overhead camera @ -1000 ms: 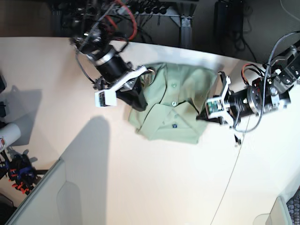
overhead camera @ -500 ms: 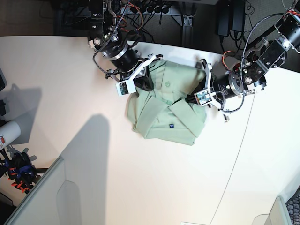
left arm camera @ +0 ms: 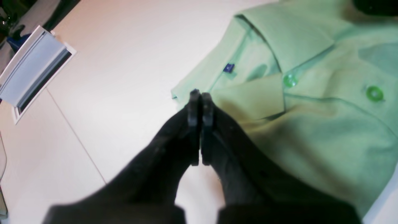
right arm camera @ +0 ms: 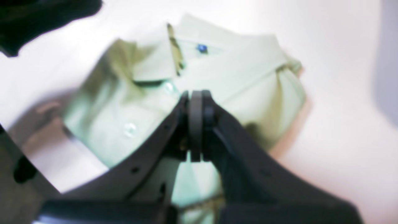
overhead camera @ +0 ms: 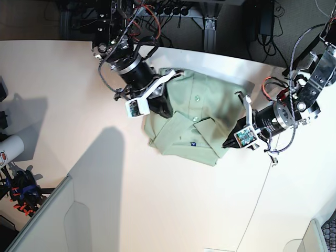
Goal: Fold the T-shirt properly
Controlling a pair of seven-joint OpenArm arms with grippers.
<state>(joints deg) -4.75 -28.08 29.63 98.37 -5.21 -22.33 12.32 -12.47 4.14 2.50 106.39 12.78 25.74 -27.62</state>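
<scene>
Base view shows the pale mint-green collared fabric T-shirt (overhead camera: pixel 191 123) already bundled compactly mid-tabletop (overhead camera: pixel 157 210), my left claw (left arm camera: pixel 198 96) at its 3 o'clock edge and right claw (right arm camera: pixel 196 96) at 10, both pressed together empty, only neatening seemingly left.

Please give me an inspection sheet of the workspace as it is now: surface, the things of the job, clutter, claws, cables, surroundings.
Surface: pale table, a seam line running across it.
Job's things: T-shirt folded compact, collar and buttons up, blue tag showing.
Clutter: white cylinder at the table's edge.
Claws: left claw shut at the shirt's edge, whether it pinches fabric is unclear; right claw shut over the shirt, view blurred.
Cables: red and black wires on the right arm.
Surroundings: dark frame and cabling behind the table.
</scene>
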